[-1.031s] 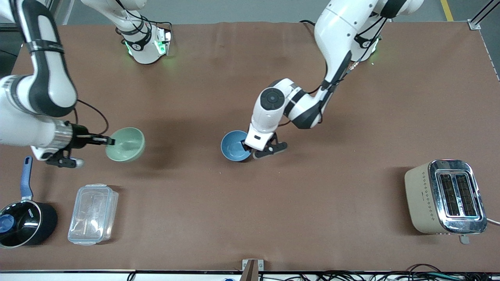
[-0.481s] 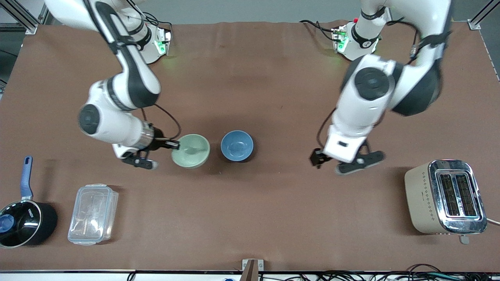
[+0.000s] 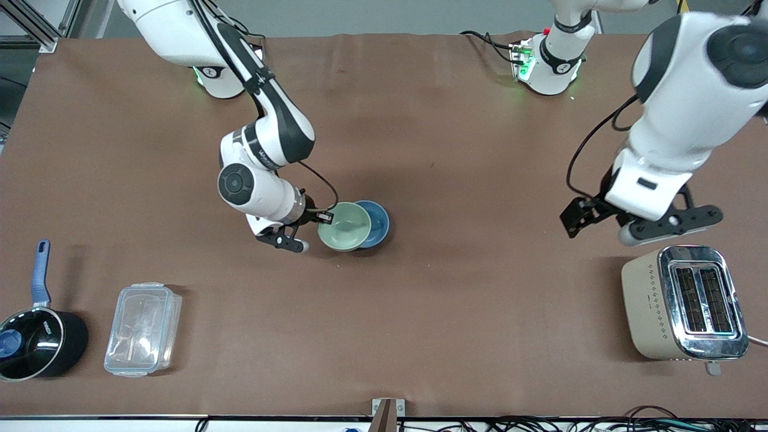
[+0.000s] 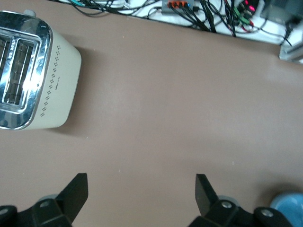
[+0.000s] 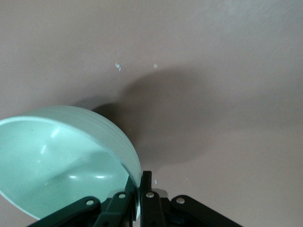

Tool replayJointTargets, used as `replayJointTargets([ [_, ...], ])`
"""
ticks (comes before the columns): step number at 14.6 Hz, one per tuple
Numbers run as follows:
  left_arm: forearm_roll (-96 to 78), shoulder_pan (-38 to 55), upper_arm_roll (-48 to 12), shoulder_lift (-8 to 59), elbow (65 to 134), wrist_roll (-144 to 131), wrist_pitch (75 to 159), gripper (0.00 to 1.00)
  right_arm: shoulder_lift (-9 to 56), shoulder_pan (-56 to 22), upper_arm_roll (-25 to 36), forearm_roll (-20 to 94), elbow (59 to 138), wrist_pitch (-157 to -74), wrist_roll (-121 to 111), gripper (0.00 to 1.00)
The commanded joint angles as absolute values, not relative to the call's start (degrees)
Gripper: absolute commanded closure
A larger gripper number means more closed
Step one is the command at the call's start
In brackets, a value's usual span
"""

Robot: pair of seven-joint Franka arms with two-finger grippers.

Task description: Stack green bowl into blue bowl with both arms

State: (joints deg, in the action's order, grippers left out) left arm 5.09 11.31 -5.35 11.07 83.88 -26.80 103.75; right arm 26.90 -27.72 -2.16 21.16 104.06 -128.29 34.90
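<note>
The green bowl (image 3: 344, 226) hangs in my right gripper (image 3: 324, 217), which is shut on its rim. The bowl is over the blue bowl (image 3: 377, 221) and covers the part of it toward the right arm's end. The blue bowl rests on the table near the middle. In the right wrist view the green bowl (image 5: 61, 161) tilts, with its rim pinched in the gripper (image 5: 137, 189). My left gripper (image 3: 585, 215) is open and empty in the air over the table beside the toaster. In the left wrist view the gripper (image 4: 140, 182) is wide open over bare table, and the blue bowl's (image 4: 289, 205) edge shows.
A beige toaster (image 3: 684, 303) stands at the left arm's end, also in the left wrist view (image 4: 33, 75). A clear plastic container (image 3: 143, 329) and a black saucepan with a blue handle (image 3: 36, 336) sit at the right arm's end, near the front camera.
My right arm has carried the green bowl across the table to over the blue bowl. My left arm let go of the blue bowl and drew away toward the toaster.
</note>
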Motion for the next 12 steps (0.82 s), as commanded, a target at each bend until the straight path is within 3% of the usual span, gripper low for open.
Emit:
replayJointTargets([
  [1,2.9,9.3,-5.2,6.4,85.5,-19.8,98.8,0.00,28.5,-29.3,-1.6,27.8,103.2,-128.1,35.2,0.98],
  [7,2.4,6.1,-2.1,-0.7,91.0,-7.4,92.6,0.00,29.6,-29.8,-1.6,30.4,103.1,-128.2,34.9,0.97],
  [12,1.1,5.2,-0.5,-2.3,91.5,-3.5,90.9,0.00,30.8,-30.1,-1.6,32.5,103.0,-128.5,34.8,0.96],
])
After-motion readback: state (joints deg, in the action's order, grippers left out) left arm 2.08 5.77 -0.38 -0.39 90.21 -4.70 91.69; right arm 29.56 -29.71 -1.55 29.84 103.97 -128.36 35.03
